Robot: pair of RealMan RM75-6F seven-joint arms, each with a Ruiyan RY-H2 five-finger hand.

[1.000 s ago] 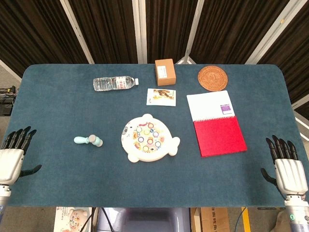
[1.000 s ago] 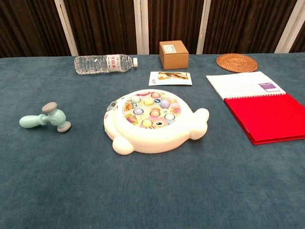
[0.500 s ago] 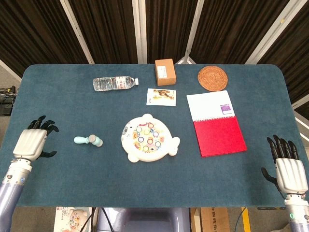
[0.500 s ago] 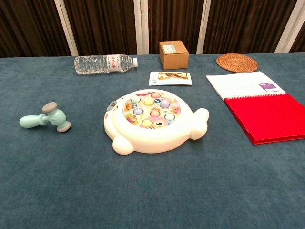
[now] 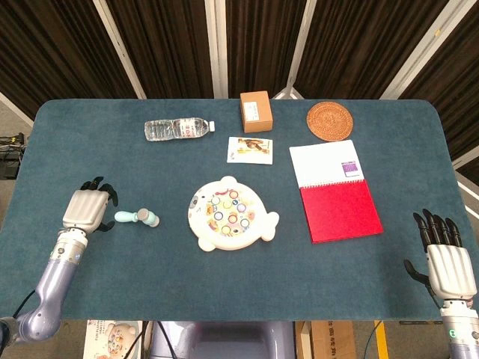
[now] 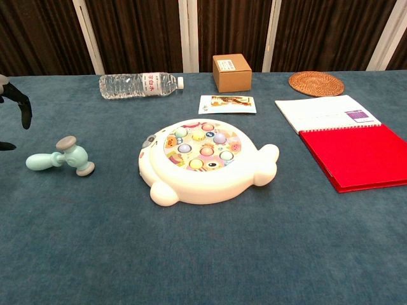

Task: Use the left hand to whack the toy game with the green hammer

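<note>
The green toy hammer (image 5: 138, 218) (image 6: 61, 157) lies on the blue cloth, left of the white whack-a-mole toy game (image 5: 230, 214) (image 6: 202, 159). My left hand (image 5: 87, 208) hovers just left of the hammer's handle, fingers apart, holding nothing. Only its dark fingertips (image 6: 19, 105) show at the left edge of the chest view. My right hand (image 5: 447, 260) stays at the table's near right corner, fingers spread and empty.
A water bottle (image 5: 178, 129), a cardboard box (image 5: 255, 111), a card (image 5: 250, 150) and a woven coaster (image 5: 329, 120) lie along the far side. An open red and white notebook (image 5: 335, 190) lies right of the toy game.
My left hand has moved right and forward from the table's left edge to just beside the hammer. The right hand has stayed put.
</note>
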